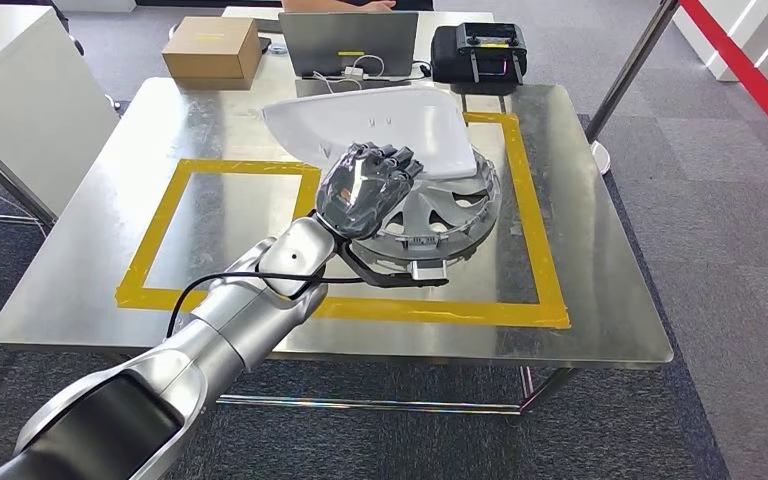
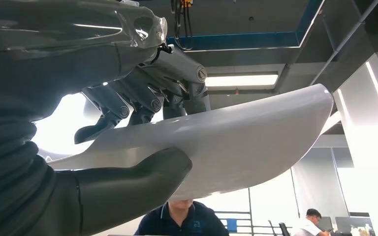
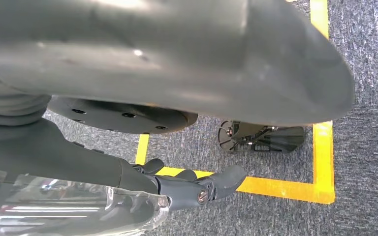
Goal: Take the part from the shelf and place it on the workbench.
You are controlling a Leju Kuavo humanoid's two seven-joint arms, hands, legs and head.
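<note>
The part is a white curved plastic shell (image 1: pixel 380 120). My left hand (image 1: pixel 365 185) grips its near edge above the steel workbench (image 1: pixel 580 320). In the left wrist view the thumb (image 2: pixel 142 182) presses under the shell (image 2: pixel 246 137) and the dark fingers (image 2: pixel 142 101) lie over its top. The shell hangs tilted over a grey round spoked part (image 1: pixel 455 215) that lies inside the yellow tape frame (image 1: pixel 430 312). Whether the shell touches it, I cannot tell. My right hand (image 3: pixel 187 189) hangs over the carpet, fingers stretched out and holding nothing.
At the table's far edge stand a cardboard box (image 1: pixel 212 48), a laptop (image 1: pixel 348 42) and a black case (image 1: pixel 478 50). A slanted metal pole (image 1: pixel 630 75) rises at the right. A person (image 2: pixel 182 221) sits beyond the table. Yellow floor tape (image 3: pixel 320 123) runs under my right hand.
</note>
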